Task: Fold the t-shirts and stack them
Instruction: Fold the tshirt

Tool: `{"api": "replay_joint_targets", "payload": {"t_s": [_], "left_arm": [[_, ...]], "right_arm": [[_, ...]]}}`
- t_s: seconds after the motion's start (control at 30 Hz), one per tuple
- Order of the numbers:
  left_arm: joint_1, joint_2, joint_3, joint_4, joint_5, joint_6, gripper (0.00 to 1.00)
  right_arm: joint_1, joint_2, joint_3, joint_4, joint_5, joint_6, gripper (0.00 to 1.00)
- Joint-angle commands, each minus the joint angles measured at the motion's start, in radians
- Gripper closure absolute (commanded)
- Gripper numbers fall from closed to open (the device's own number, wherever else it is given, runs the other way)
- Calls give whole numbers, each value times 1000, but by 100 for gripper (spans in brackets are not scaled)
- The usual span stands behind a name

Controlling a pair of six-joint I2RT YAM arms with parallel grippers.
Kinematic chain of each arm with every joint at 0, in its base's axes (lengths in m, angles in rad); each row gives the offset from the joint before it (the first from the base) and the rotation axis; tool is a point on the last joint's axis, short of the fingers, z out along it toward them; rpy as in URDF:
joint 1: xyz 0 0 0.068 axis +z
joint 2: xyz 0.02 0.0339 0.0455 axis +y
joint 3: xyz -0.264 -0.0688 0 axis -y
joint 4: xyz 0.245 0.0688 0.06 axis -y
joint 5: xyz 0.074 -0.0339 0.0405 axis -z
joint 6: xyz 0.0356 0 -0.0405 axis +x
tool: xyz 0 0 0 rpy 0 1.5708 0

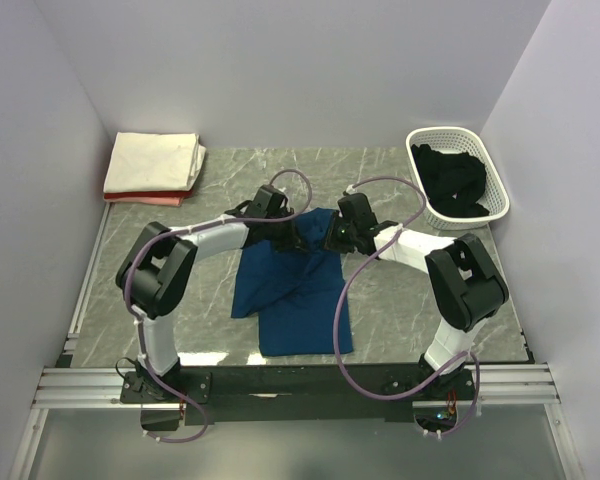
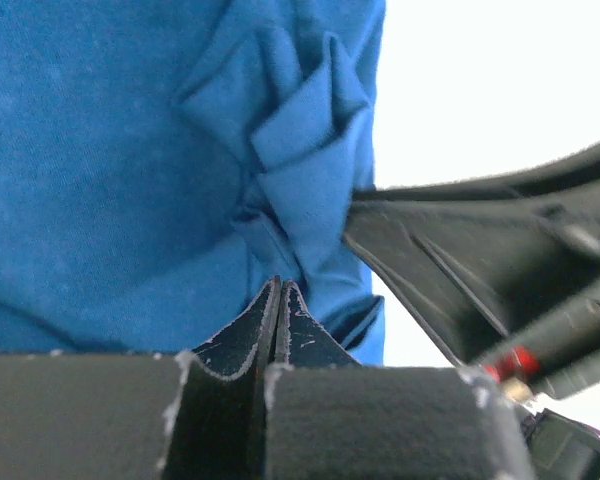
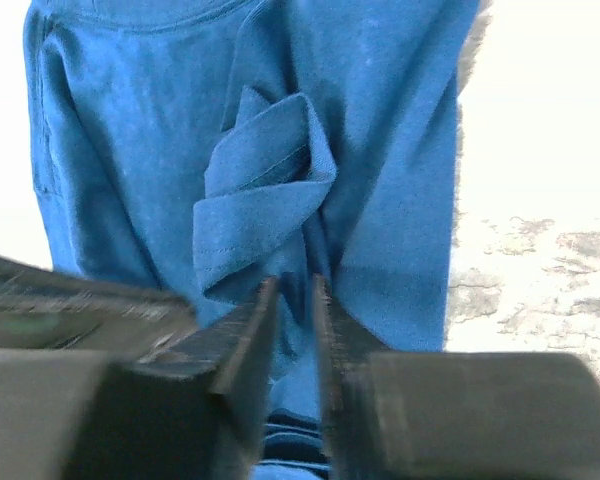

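A navy blue t-shirt [image 1: 295, 290] lies crumpled at the middle of the table, its far edge drawn up between the two grippers. My left gripper [image 1: 298, 232] is shut, with blue cloth [image 2: 130, 180] bunched in folds at its tips [image 2: 280, 284]. My right gripper [image 1: 332, 233] is slightly open over a fold of the same shirt [image 3: 270, 190], which runs between its tips [image 3: 294, 285]. A cream-white folded shirt [image 1: 156, 160] lies on a pink-red one [image 1: 140, 198] at the far left. A black shirt [image 1: 450, 178] sits in the basket.
A white plastic lattice basket [image 1: 492, 170] stands at the far right by the wall. The two grippers are close together, almost touching; the right one's black body [image 2: 500, 250] fills the right of the left wrist view. Bare marble table [image 1: 400, 300] lies to either side of the shirt.
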Motion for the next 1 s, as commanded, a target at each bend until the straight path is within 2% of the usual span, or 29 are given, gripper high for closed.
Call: {"api": "replay_joint_targets", "payload": {"t_s": [0.0, 0.1, 0.23, 0.33, 0.47, 0.6, 0.77, 0.97], "left_arm": [[-5, -84, -22, 35, 4, -8, 99], [-5, -101, -35, 34, 9, -10, 99], [-5, -126, -50, 18, -16, -7, 99], [-5, -89, -26, -28, -46, 13, 99], [-5, -35, -1, -9, -37, 12, 89], [-5, 4, 45, -14, -34, 16, 80], [-4, 18, 59, -34, -65, 15, 78], [15, -26, -4, -31, -85, -1, 76]], "right_arm": [[-14, -42, -16, 11, 25, 4, 68], [-19, -58, -21, 8, 26, 9, 63], [-26, -72, -19, 8, 29, 10, 62], [-29, -85, -21, 16, 17, 12, 62], [-26, -121, -27, 29, 3, -4, 62], [-11, -133, -2, 7, 9, -48, 53], [7, -44, 83, -53, 11, -73, 48], [43, 10, 140, -61, 31, -77, 46]]}}
